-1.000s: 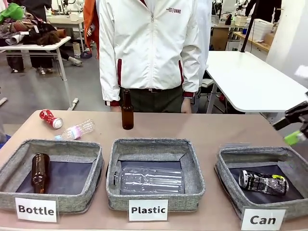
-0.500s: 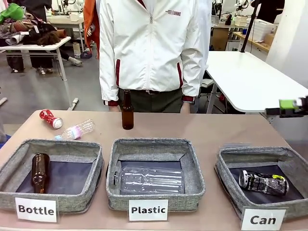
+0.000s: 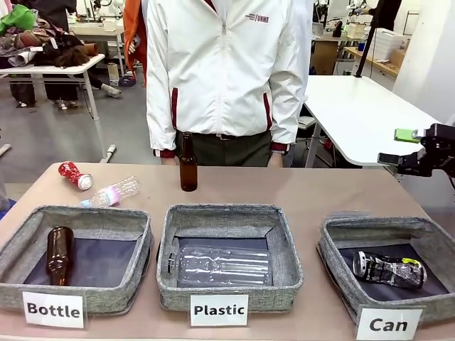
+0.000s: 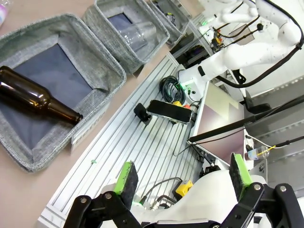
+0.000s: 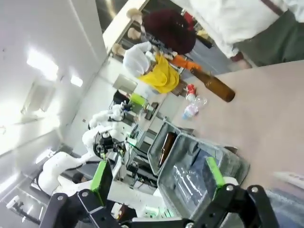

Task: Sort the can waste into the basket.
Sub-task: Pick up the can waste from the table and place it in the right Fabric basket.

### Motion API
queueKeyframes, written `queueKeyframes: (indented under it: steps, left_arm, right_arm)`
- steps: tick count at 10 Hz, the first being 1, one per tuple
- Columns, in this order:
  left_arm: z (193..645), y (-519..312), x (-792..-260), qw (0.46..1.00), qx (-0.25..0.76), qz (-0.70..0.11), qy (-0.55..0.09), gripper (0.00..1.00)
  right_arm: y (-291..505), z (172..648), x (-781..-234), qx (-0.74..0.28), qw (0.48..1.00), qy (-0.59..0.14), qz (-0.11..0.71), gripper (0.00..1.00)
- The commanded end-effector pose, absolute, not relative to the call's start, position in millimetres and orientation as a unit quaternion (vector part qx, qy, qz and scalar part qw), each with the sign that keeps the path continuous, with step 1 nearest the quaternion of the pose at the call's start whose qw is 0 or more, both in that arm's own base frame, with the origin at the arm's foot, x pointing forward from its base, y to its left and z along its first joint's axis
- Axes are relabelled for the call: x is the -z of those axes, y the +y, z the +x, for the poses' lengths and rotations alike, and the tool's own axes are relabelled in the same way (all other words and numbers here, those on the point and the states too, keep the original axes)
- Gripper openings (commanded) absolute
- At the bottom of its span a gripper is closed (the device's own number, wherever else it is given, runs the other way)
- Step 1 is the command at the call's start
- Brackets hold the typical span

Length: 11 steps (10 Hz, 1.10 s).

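Both my pincers are spread wide and hold nothing: the right pincer [image 3: 398,147] hangs high at the right side, the left pincer [image 4: 183,173] over the mounting rails [image 4: 142,142]. The black can [image 3: 389,270] lies in the basket [image 3: 373,227] marked "Can". The crushed red can [image 3: 75,175] lies on the table [image 3: 320,192] at the far left, near a plastic bottle [image 3: 110,192]. I judge it light, thin-walled, dented and somewhat slippery, so I would pinch gently across its flattened middle.

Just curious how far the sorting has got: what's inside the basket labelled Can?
One black can with a silver top lies on its side on the dark base of the basket. Its near wall and white label hide the base's front strip.
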<state>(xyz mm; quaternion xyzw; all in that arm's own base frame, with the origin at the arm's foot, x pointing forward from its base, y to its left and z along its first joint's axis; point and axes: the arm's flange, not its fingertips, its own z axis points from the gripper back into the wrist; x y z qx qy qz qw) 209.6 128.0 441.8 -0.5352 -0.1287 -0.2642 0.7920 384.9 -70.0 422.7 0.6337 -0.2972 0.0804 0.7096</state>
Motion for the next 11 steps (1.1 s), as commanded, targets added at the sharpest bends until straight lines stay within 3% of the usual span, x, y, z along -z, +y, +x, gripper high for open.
queueKeyframes:
  steps: [1,11]
  left_arm:
    - [209.9,127.0,-444.9,0.787,0.258,-0.544,-0.131,1.00]
    - [209.6,128.0,-441.8,0.792,0.264,-0.535,-0.129,1.00]
  right_arm:
    - [-76.0,382.1,-426.0,-0.110,0.711,-0.299,0.627,1.00]
    - [-76.0,382.1,-426.0,-0.110,0.711,-0.299,0.627,1.00]
